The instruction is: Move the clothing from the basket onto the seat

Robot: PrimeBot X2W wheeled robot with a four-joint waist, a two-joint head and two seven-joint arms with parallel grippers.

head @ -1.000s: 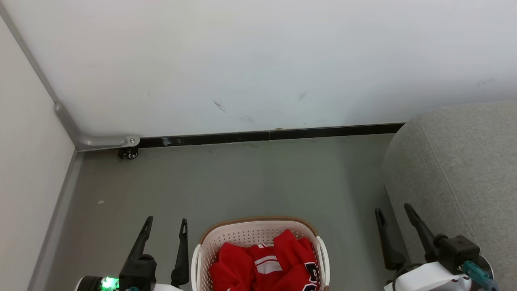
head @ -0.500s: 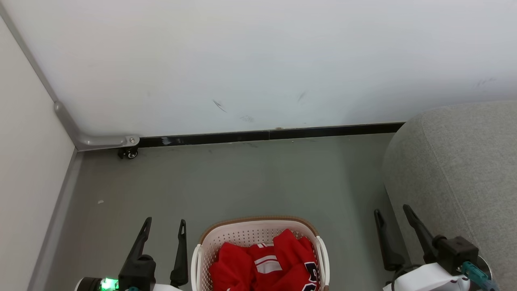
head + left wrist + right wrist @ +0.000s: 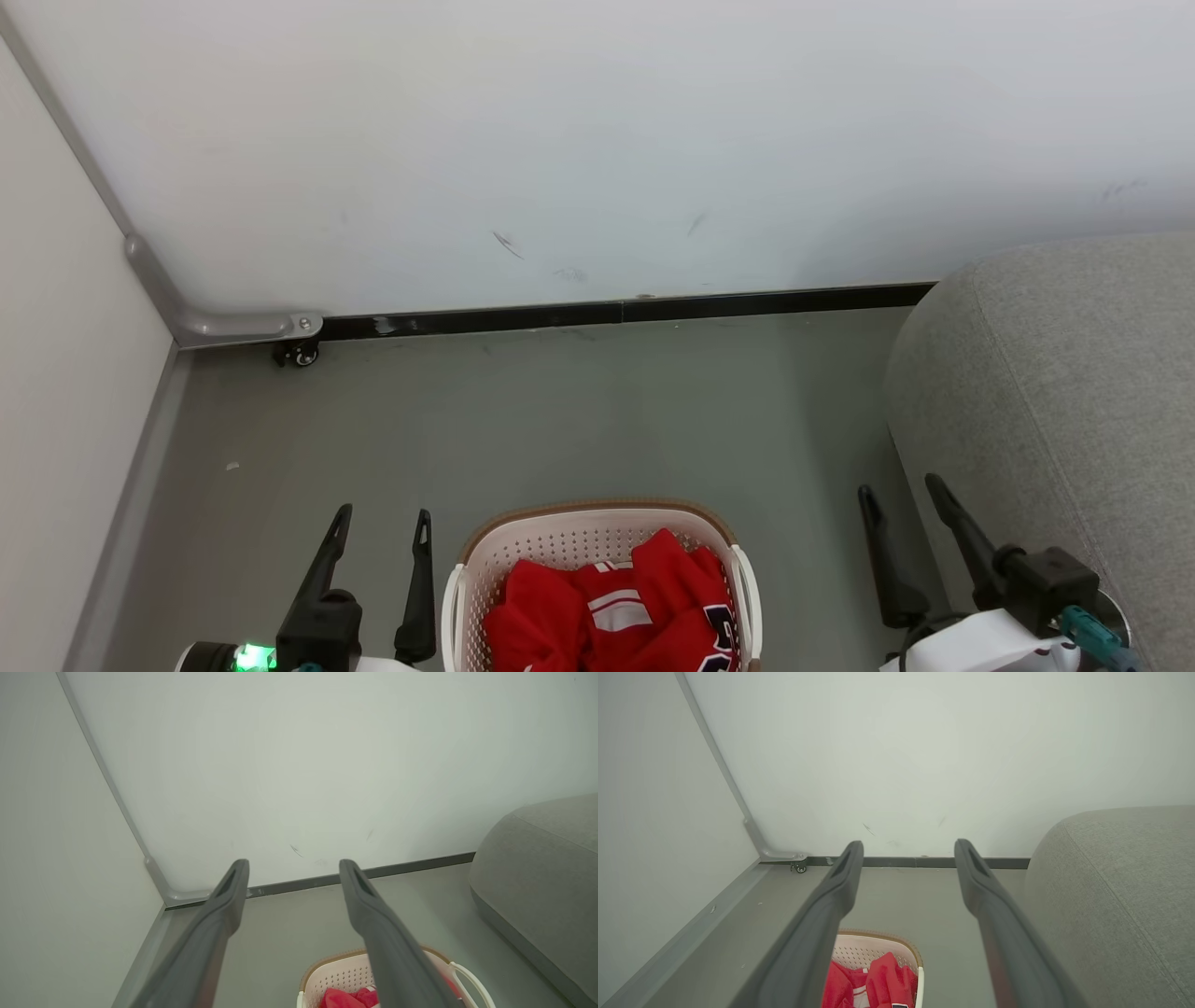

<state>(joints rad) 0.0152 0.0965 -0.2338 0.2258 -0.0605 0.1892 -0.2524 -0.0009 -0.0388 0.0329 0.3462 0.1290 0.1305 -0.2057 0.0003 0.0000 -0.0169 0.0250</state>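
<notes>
- Head view, bottom centre: we see soft red clothing [image 3: 597,607] in the perforated basket [image 3: 597,506], between left gripper [image 3: 385,511] and right gripper [image 3: 897,484], jaws apart.
- Right wrist view, right: stitched seam crosses the rounded seat [image 3: 1111,882].

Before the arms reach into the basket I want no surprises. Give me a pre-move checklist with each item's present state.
1. Left gripper has its fingers apart with nothing between them: ok.
2. Right gripper has its fingers apart with nothing between them: ok.
3. Clothing lies in the basket, uncovered on top: ok.
4. Basket stands upright on the floor, between the two grippers: ok.
5. Seat stands on the robot's right, beside the right gripper: ok.
6. Number of garments in the basket: cannot tell, because the head view's bottom edge cuts off its near part.
</notes>
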